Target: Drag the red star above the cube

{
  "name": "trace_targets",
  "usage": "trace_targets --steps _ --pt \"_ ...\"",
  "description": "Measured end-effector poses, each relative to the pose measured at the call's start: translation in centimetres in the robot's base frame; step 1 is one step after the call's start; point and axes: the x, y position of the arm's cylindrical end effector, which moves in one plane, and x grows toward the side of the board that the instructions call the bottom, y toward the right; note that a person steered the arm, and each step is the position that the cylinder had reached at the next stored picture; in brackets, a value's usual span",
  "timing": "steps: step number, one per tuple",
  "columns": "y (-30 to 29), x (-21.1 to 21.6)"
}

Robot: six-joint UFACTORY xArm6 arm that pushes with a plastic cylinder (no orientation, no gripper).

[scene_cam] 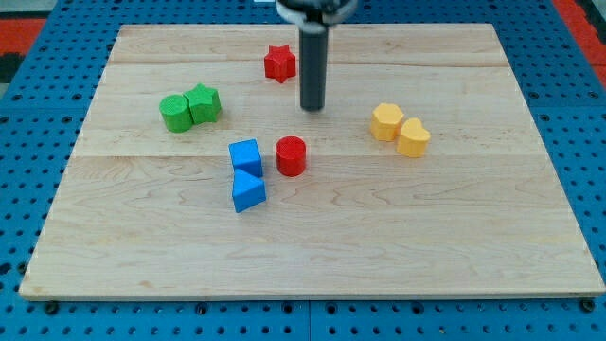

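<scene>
The red star [279,62] lies near the view's top, left of centre. The blue cube [245,155] sits in the middle of the board, with a second blue block [249,190], wedge-like, touching it just below. My tip [312,107] is to the right of and below the red star, apart from it, and above and right of the blue cube. A red cylinder [291,155] stands just right of the cube, below my tip.
Two green blocks [189,108] sit together at the view's left. Two yellow blocks [399,129] sit together at the view's right. The wooden board [312,256] rests on a blue perforated table.
</scene>
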Motion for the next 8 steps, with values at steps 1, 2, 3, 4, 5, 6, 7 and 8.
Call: trace_targets --steps 1,2,3,4,5,6,7,8 --pt "-0.1 -4.6" --pt "0.0 -7.0" --pt "-3.2 -7.8" --pt "-3.1 -10.5" --pt "-5.4 -7.1" --pt "-6.2 -3.1" --pt "-6.5 0.5" --pt "-6.0 4.2"
